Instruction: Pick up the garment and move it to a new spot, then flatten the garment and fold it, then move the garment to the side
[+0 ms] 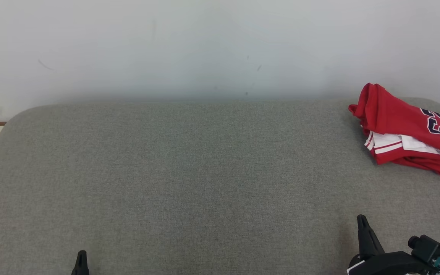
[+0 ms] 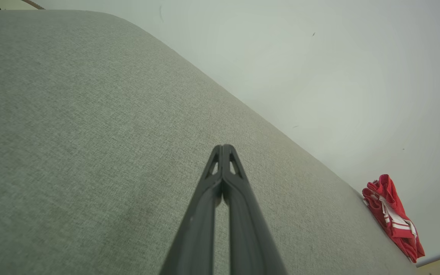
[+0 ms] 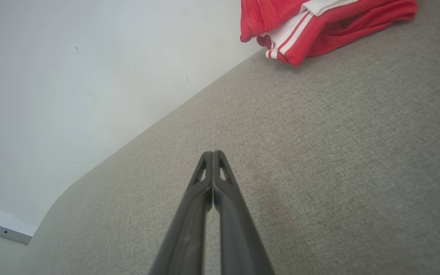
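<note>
- The folded red sports jersey with white striped trim [image 1: 403,130] is seen at the far right corner of the grey woven fabric surface [image 1: 204,172], close to the white wall [image 1: 204,46].
- A dark number with a white outline is printed on it; a "3" can be read, and the digit before it is cut off by a fold.
- Its long axis is laid diagonally, from far left to near right in the head view.
- The right gripper [image 3: 213,152] is held low over the surface, well apart from the jersey, its fingers pressed together on nothing.
- The left gripper [image 2: 224,147] is likewise clenched and empty, at the near left.
</note>
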